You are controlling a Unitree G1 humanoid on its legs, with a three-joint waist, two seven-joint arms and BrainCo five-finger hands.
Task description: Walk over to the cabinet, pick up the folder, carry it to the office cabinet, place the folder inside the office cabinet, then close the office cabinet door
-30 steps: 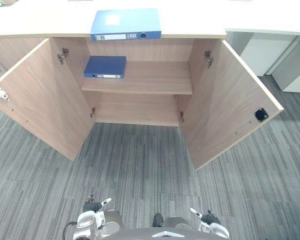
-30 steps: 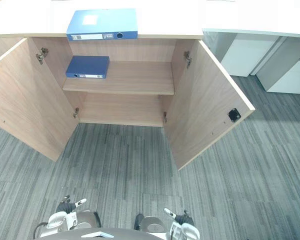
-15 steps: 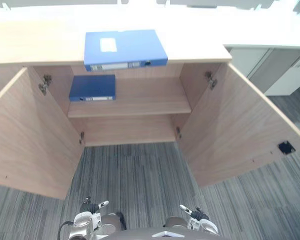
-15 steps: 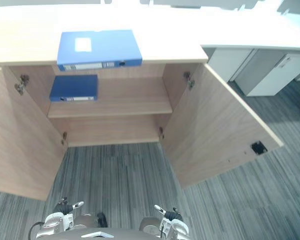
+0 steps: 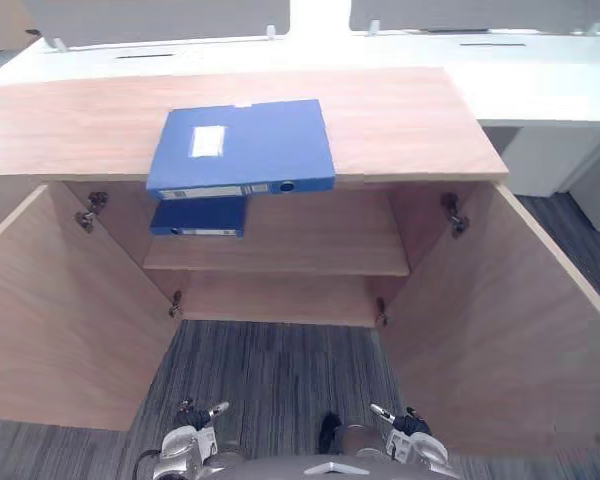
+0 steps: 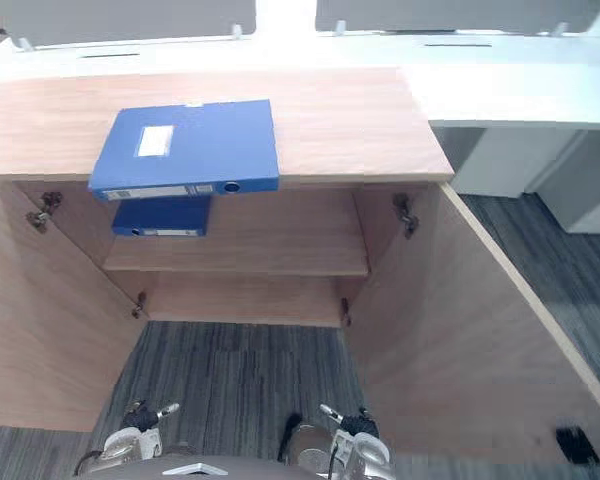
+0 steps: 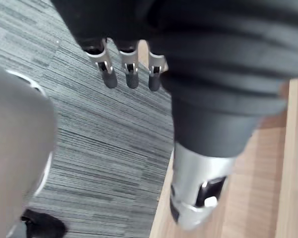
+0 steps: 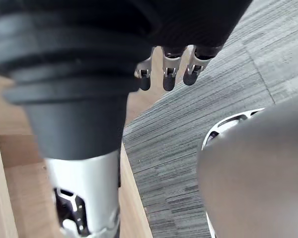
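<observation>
Blue folder [image 5: 242,145] lies flat on the wooden cabinet top [image 5: 410,120] in the left eye view, spine poking just past the front edge. It looks stiff, boxy and smooth-skinned, probably light, maybe a touch slippery; I'd take it at that overhanging spine, thumb beneath, fingers on top. A darker folder [image 5: 200,215] sits on the shelf [image 5: 320,240] right below, at the left end.

Right eye view: left door [image 6: 40,330] and right door [image 6: 460,350] stand wide open with bare carpet [image 6: 230,370] between them; the rest of the shelf is free, and the door edges are what to mind.

Left wrist view: left hand [image 7: 130,67] hangs low over the carpet, fingers straight, nothing in it.

Right wrist view: right hand [image 8: 170,74] likewise, relaxed and empty.
</observation>
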